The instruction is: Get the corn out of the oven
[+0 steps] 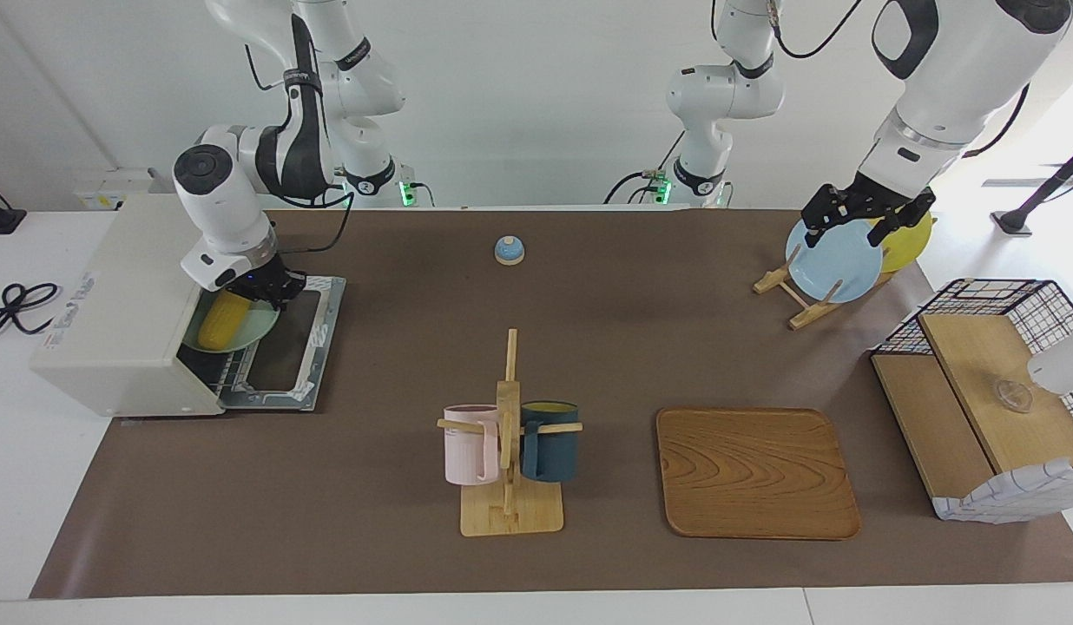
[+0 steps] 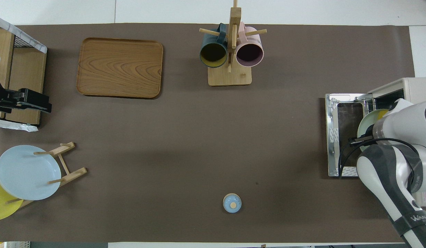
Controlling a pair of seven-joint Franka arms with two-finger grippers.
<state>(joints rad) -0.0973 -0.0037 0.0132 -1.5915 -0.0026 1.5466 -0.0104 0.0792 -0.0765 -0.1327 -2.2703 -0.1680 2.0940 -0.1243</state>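
The cream-white oven (image 1: 111,321) stands at the right arm's end of the table, its door (image 1: 293,347) folded down open. The yellow corn (image 1: 222,319) lies on a pale green plate (image 1: 241,334) that sticks partly out of the oven mouth over the door. My right gripper (image 1: 267,291) is down at the plate's rim, by the corn's end nearer the robots. In the overhead view my right arm covers most of the corn (image 2: 381,113) and the plate (image 2: 364,125). My left gripper (image 1: 865,219) is open and empty, raised by the wire basket's edge.
A plate rack (image 1: 801,304) holds a blue plate (image 1: 836,260) and a yellow plate (image 1: 910,243). A wire basket with wooden boards (image 1: 979,391) stands beside it. A wooden tray (image 1: 753,473), a mug rack with two mugs (image 1: 509,434) and a small blue bell (image 1: 509,250) are mid-table.
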